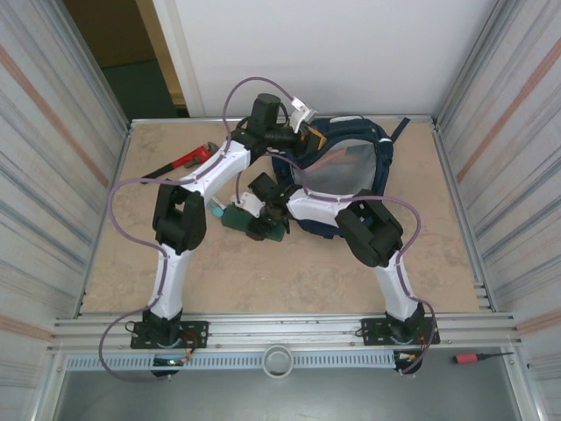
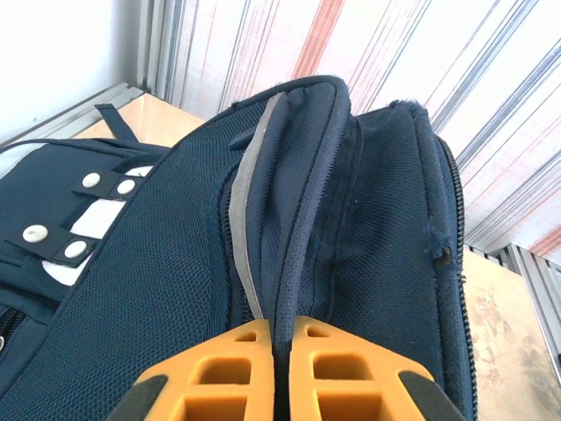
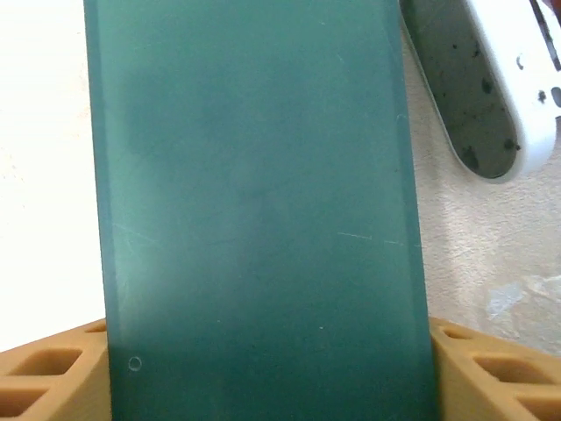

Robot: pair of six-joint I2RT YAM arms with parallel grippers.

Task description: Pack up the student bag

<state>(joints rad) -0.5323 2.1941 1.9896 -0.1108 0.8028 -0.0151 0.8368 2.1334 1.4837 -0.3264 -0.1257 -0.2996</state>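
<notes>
Bag-mouth hold plus item carry, both hands busy. My left gripper (image 2: 282,340) is clamped narrow on a fold of the student bag (image 2: 175,263). Rim fabric and a grey stripe edge are sandwiched between its orange fingers (image 2: 351,373), right beside the zipper line. In the top view the student bag (image 1: 351,171) lies on the table (image 1: 263,281) at about 1 o'clock from centre. My left gripper (image 1: 302,136) is on its 10 o'clock corner.

My right gripper (image 3: 267,373) holds a flat green case (image 3: 259,202) across its width, one finger on each long edge. In the top view my right gripper (image 1: 263,219) and the green case (image 1: 235,219) sit just off the bag's 8 o'clock side, low over the table. A white rounded object (image 3: 517,79) lies near the case at 1 o'clock in the right wrist view; I can't tell what it is. A red wrench (image 1: 181,161) lies well apart at 10 o'clock.

Step, as I judge it: get the case into the bag.
- Lift the left pinch up and toward 12 o'clock so the mouth gapes; I can't see from here how open it is.
- Bring the case in narrow end first.
- Steer clear of my own left forearm, which reaches to the bag's 10 o'clock corner.
- Let go only once the case is well past the zipper.

Risk: thin fabric could slip out of the left pinch if I pull hard.
</notes>
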